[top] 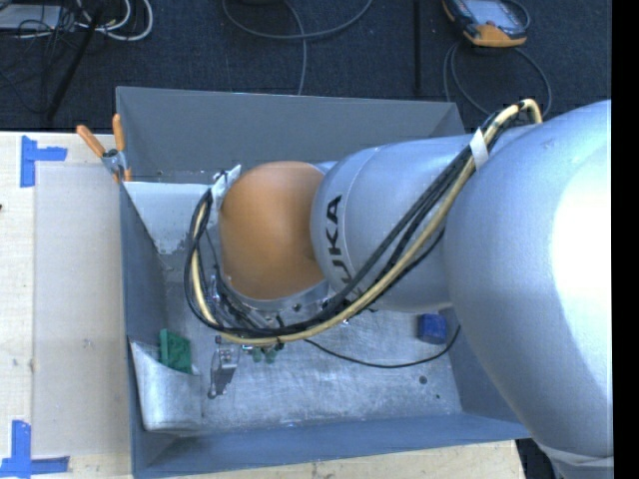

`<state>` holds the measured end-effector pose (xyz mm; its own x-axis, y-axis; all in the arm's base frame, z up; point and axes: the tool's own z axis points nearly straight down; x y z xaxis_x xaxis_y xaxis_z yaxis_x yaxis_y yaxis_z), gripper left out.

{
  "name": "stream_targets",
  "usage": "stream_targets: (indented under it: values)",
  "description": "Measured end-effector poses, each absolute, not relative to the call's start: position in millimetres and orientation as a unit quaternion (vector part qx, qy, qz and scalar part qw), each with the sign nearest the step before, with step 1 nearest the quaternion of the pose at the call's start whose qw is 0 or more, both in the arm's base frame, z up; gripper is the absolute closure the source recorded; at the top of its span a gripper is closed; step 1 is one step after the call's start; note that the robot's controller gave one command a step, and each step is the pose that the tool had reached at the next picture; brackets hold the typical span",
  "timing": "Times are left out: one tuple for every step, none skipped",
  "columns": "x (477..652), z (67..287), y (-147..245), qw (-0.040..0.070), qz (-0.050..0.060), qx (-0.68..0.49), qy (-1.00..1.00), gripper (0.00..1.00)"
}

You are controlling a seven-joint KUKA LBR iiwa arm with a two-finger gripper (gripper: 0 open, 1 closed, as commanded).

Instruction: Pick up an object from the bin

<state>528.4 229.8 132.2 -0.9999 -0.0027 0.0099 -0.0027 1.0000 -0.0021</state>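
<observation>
The gripper (221, 372) is being held low over the floor of the bin (300, 133), near the front left corner as viewed. How far it is opened, and whether anything is gripped, cannot be told. A green thing (177, 351) is lying just left of it; a blue one (432, 327) is lying well apart, at the right.

Arm (479, 257) reaches in from right, wrist angled down, orange cover (268, 230) uppermost, cables (496, 121) looped around

text: "UKA" | on: silver arm (399, 208) | black letters, partly hidden
</observation>
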Motion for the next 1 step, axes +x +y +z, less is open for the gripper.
stream_targets:
  values:
    - [518.9, 80.9, 242.9, -0.008, 0.002, 0.217, -0.976, 0.00]
